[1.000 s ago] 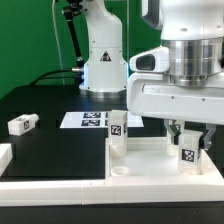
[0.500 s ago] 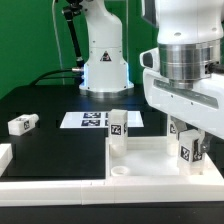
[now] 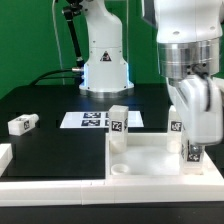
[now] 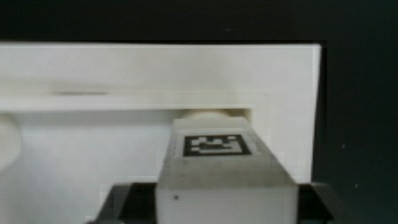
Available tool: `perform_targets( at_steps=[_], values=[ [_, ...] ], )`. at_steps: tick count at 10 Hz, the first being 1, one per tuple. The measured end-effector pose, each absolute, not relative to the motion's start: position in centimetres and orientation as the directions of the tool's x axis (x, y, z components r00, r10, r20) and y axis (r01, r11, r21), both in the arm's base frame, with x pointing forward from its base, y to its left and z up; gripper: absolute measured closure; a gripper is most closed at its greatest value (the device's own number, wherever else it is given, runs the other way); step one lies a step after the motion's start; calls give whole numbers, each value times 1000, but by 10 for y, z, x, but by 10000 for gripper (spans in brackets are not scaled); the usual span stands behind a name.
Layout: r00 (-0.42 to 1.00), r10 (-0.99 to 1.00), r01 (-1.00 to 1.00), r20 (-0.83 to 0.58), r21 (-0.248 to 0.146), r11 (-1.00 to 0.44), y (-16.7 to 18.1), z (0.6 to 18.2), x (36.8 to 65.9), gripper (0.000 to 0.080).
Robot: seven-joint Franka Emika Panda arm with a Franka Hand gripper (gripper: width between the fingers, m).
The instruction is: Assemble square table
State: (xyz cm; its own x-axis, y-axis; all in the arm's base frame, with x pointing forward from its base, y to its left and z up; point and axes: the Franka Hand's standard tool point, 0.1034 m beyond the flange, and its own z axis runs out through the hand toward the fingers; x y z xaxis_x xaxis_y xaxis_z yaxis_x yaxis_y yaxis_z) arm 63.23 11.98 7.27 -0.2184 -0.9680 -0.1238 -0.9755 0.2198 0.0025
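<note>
Green backdrop, black table point(image 3: 50, 105), and the arm's white robot base point(image 3: 103, 60) at the back with a black warning-triangle sticker on it. That's the only label around, no words I can actually read.

Everything here is placed off the square table top point(image 3: 150, 158), the white rimmed tray at the front. One standing leg block point(image 3: 118, 122) is upright on its far corner, on the exterior view's left, tag facing the camera. A loose leg block point(image 3: 21, 124) lies on its side well off to that same side. The marker board point(image 3: 92, 119) lies flat just behind the top, and a white border rail point(image 3: 50, 183) runs along the front beside it.

The gripper point(image 3: 190, 145) is over the top's other end, clamped on the held leg block point(image 3: 193, 154). From outside, the wrist hides the grip. The wrist view fills that in: the held leg block point(image 4: 214, 160) sits squeezed between the dark fingers point(image 4: 128, 203), its tag square to the lens, with the top's point(image 4: 107, 70) white floor and rim underneath. Can't tell whether its end is touching.

The exterior view also catches another tag point(image 3: 177, 127) peeking out by the wrist. No idea what it's stuck on.
</note>
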Motion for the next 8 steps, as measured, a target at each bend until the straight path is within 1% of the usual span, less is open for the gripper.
perform_targets(
  at_steps=[1, 3, 5, 6, 7, 8],
  values=[
    [-302, -944, -952, -130, -17, 307, 120, 73, 631, 509],
    [-365, -921, -928, -138, -19, 371, 118, 73, 631, 508],
    [-361, -924, -930, -126, -27, 366, 118, 73, 631, 505],
    [-350, -928, -934, -125, -27, 356, 117, 73, 630, 480],
    [-346, -930, -936, -124, -26, 352, 118, 72, 630, 480],
    [-342, -931, -937, -124, -27, 348, 118, 72, 630, 285]
  ],
)
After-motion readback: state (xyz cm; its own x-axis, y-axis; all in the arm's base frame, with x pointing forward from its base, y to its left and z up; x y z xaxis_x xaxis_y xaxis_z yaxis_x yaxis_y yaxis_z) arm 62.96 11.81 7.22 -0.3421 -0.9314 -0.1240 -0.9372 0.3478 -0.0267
